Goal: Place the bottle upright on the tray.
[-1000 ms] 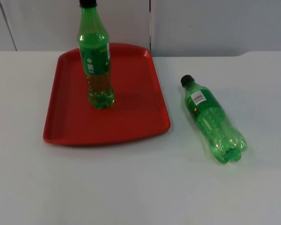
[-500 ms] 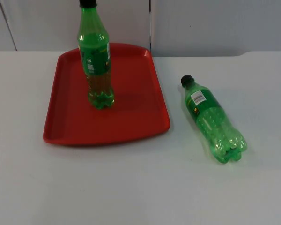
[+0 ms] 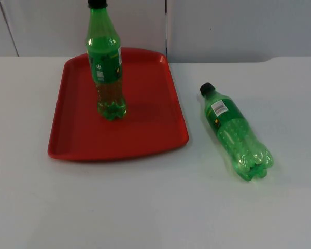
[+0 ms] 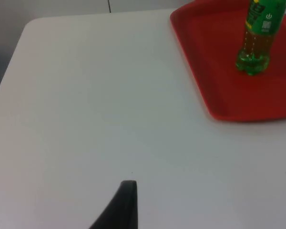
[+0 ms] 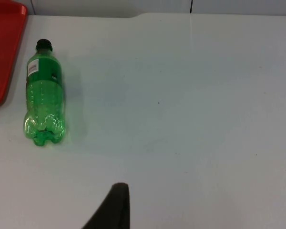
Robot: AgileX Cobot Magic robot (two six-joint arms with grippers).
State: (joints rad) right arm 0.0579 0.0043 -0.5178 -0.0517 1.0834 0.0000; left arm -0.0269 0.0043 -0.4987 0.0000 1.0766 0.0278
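Top view shows two green bottles and one red tray [image 3: 72, 140] on the white table [image 3: 155, 207]. One bottle, the standing bottle [image 3: 106, 67], is upright on the tray near its middle, black cap up; the cap is cut off by the frame's upper edge. The other, the lying bottle [image 3: 236, 132], rests on its side on the bare table, well apart from the tray on the right arm's side, its black cap pointing toward the grey partition wall [image 3: 238, 26] and its lobed base toward the camera. A white label patch sits near its neck; the print is too small to read.

In the left wrist view one black fingertip [image 4: 121, 205] stands over bare table, with the tray's corner and the standing bottle's lower half beyond it; the upper half is cut off. In the right wrist view one black fingertip [image 5: 114, 205] stands over the table, the lying bottle well ahead and a sliver of tray beside it. Whether either gripper is spread or pressed together cannot be told, since a single finger shows for each.
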